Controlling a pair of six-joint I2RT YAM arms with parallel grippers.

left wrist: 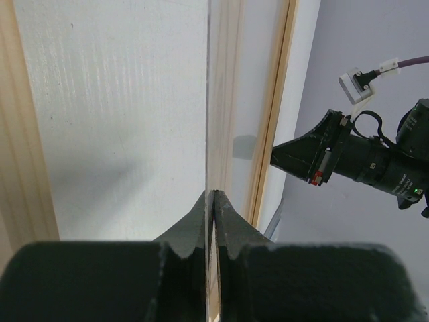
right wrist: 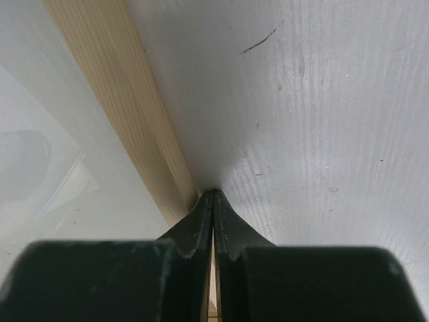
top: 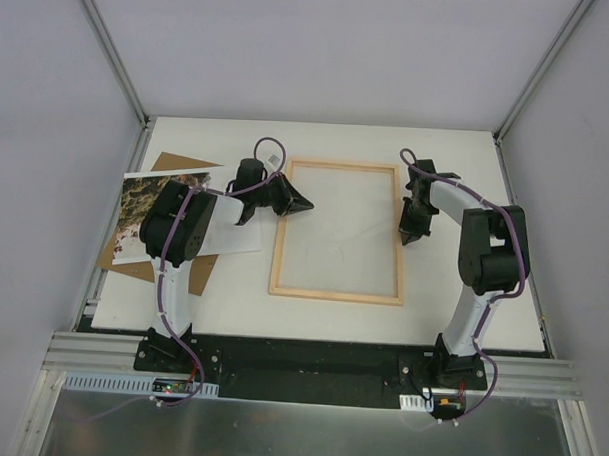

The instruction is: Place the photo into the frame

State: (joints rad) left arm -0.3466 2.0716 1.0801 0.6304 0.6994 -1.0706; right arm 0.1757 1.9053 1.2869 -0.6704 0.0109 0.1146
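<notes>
The frame (top: pixel 336 232), light wood strips around a clear pane, lies in the middle of the table. My left gripper (top: pixel 303 201) is at its left strip, jaws shut with a thin edge of the pane (left wrist: pixel 224 100) between them. My right gripper (top: pixel 408 235) is at the right strip, jaws shut, with wood of the frame (right wrist: pixel 127 107) showing between them. The photo (top: pixel 145 210), a rocky cliff print, lies at the left, partly hidden under my left arm.
A brown backing board (top: pixel 177 164) lies under the photo at the table's left edge. A white sheet (top: pixel 234 231) lies between the photo and the frame. Metal posts and grey walls close in the table. The right gripper shows in the left wrist view (left wrist: pixel 315 157).
</notes>
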